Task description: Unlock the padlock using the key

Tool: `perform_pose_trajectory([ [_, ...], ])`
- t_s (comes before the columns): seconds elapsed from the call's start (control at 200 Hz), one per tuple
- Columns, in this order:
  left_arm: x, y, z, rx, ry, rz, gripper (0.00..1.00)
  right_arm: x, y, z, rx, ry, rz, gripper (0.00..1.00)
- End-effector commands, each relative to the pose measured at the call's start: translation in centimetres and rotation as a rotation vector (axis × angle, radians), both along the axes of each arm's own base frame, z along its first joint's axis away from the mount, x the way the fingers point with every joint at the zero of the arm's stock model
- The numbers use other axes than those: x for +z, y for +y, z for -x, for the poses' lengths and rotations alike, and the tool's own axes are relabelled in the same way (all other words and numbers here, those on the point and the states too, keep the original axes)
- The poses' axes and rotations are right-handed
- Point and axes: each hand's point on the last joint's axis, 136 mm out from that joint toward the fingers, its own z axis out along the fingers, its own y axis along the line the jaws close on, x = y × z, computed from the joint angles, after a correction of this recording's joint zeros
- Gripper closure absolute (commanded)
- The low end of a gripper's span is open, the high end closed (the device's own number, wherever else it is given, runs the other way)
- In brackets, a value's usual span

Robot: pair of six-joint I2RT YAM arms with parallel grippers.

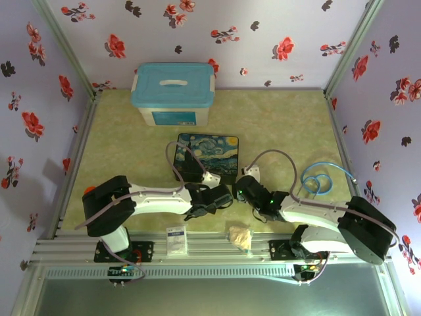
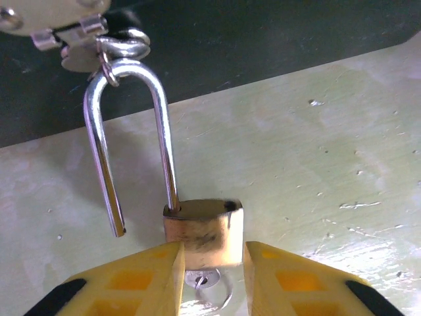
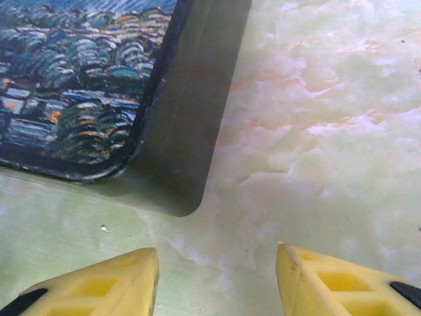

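A pale green, marbled desk (image 1: 289,131) is enclosed by walls (image 1: 197,39) papered with red and black flowers. At the far side a plastic container (image 1: 173,92) with a blue lid is placed. Nearer, around the middle, a painted box (image 1: 207,148) with a dark blue swirling picture is laid flat. The two arms are brought together just near of this box.

The padlock (image 2: 204,227) is found at the near edge of the painted box. Its brass body is gripped at both sides by the yellow fingers (image 2: 138,276) of the left hand (image 2: 212,253). The silver shackle (image 2: 99,151) is hooked through a ring at the box's metal clasp (image 2: 72,39). One leg is seated in the body, and the other leg is seen free beside the body, out of its hole. The key (image 2: 200,282) is seen at the near end of the body, between the fingers, with a thin ring attached; how deep it is seated cannot be told.

The right hand (image 3: 217,263) is held with its fingers well apart and nothing between them, above bare desk just beside a corner of the painted box.

At the near edge a crumpled beige wrapper (image 1: 240,236) and a small white packet (image 1: 176,240) are laid. At the right a blue cable (image 1: 317,179) is coiled.
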Motion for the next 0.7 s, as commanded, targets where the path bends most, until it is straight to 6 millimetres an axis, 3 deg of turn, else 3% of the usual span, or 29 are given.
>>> perform_pose_trajectory([
  [0.0,1.4,-0.5,-0.4,-0.002,-0.033,0.019,0.71,0.5,-0.6,-0.3,-0.039,-0.029,-0.023,0.5],
  [0.115,2.4,-0.4,-0.5,0.003,-0.046,0.059,0.7,1.5,0.2,0.1,0.019,-0.053,-0.087,0.5],
  [0.165,3.3,-0.5,-0.6,0.001,-0.054,0.109,0.67,2.0,1.0,0.6,0.065,-0.067,-0.145,0.45],
  [0.19,3.9,-0.5,-0.6,-0.001,-0.06,0.136,0.65,2.4,1.6,0.9,0.101,-0.072,-0.184,0.39],
  [0.245,5.4,-0.3,-0.7,-0.007,-0.078,0.209,0.54,3.2,2.2,1.4,0.137,-0.086,-0.244,0.05],
  [0.26,5.9,-0.1,-0.8,-0.007,-0.085,0.227,0.5,3.3,2.3,1.5,0.147,-0.086,-0.256,0.01],
  [0.41,9.7,1.7,-1.4,0.017,-0.145,0.434,0.01,4.6,2.9,2.3,0.213,-0.095,-0.293,0.01],
  [0.55,10.9,3.1,-1.9,0.061,-0.126,0.701,0.0,4.6,5.1,3.4,0.326,-0.052,-0.322,0.02],
  [0.695,9.6,6.1,-2.4,0.163,-0.117,0.761,0.0,3.8,8.1,3.8,0.391,0.016,-0.353,0.09],
])
